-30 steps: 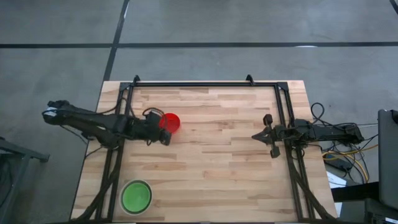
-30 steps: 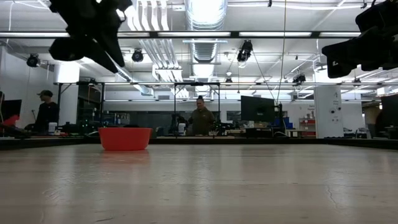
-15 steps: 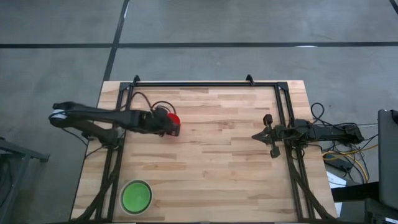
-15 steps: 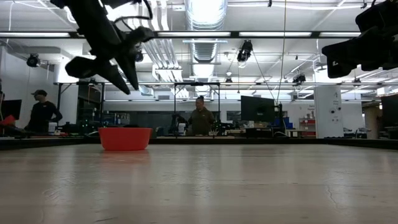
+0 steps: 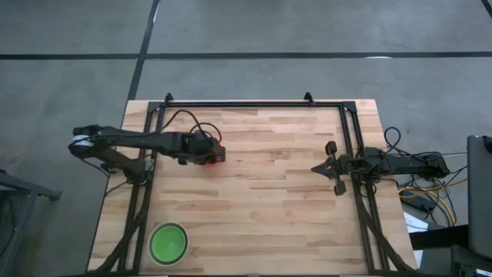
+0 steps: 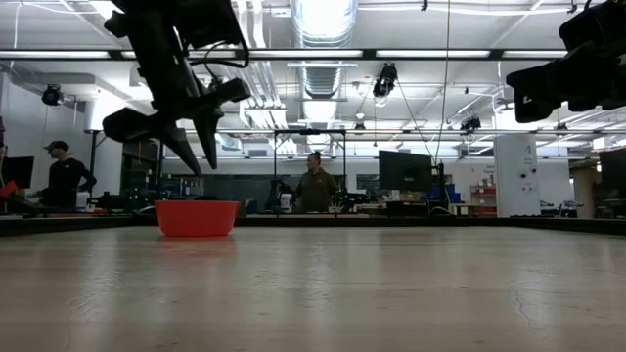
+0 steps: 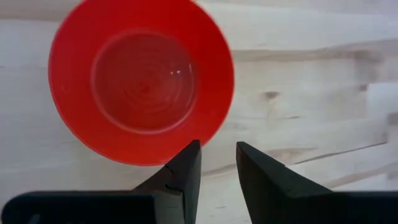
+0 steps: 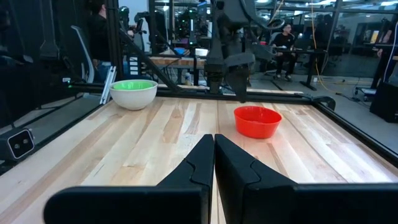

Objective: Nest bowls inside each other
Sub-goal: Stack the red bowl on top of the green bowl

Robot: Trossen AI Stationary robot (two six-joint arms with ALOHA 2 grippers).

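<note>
High view straight down over table; low view level across it; wrist views close; all share red bowl.

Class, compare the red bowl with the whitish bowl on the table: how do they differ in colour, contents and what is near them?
The red bowl is red and empty; the whitish bowl is cream outside with green nested inside. The left tool hangs open just above the red bowl; nothing is near the whitish bowl. Both stand upright on the wooden table.
</note>
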